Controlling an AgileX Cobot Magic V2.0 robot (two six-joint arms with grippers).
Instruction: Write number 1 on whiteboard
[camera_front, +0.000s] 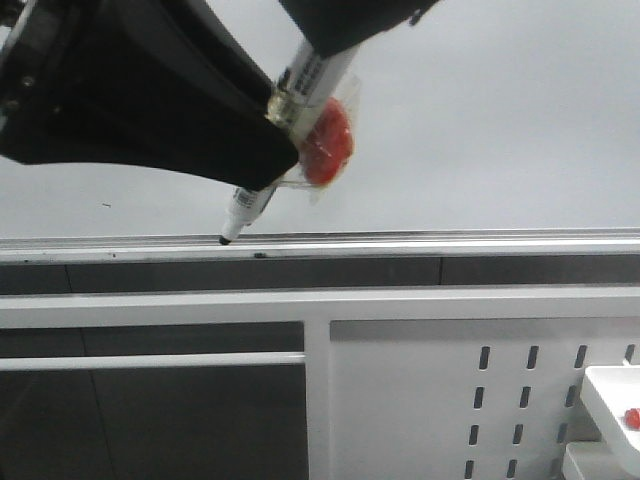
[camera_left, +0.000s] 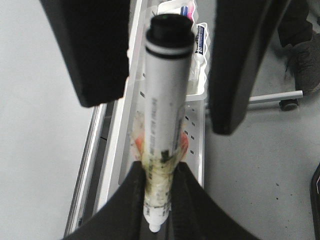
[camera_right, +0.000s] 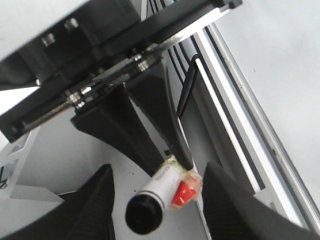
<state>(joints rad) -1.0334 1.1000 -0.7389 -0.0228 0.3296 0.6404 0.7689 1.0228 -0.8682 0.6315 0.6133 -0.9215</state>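
Marker: a light, rigid plastic pen with a smooth barrel, likely to slip or twist under writing pressure; the yellowed tape and red pad wrapped round its middle look meant to give purchase. Judged best hold is at that taped band, where it is now taken.

Left claw: closed on the marker at the taped band, the tip projecting below it and the black cap end above.

Right claw: fingers spread wide either side of the marker's cap end, gripping nothing; whether they touch the barrel cannot be told.

Whiteboard: directly behind the left claw. The tip sits at the silver rail along its lower edge, below the claw. No stroke of the number 1 is visible on the exposed board.
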